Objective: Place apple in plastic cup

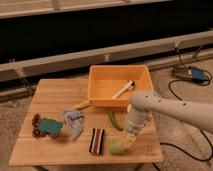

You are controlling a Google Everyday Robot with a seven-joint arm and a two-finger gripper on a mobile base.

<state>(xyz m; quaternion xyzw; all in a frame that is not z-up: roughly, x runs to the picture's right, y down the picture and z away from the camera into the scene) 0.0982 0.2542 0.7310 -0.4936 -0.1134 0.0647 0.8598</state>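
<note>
**Arm bent down at lower right of frame**

The white arm comes in from the right edge, runs leftward to a rounded elbow at centre-right, then drops steeply down. The end effector [125,142] hangs low in the lower-centre right, pointing down and slightly left, close above the surface.
</note>
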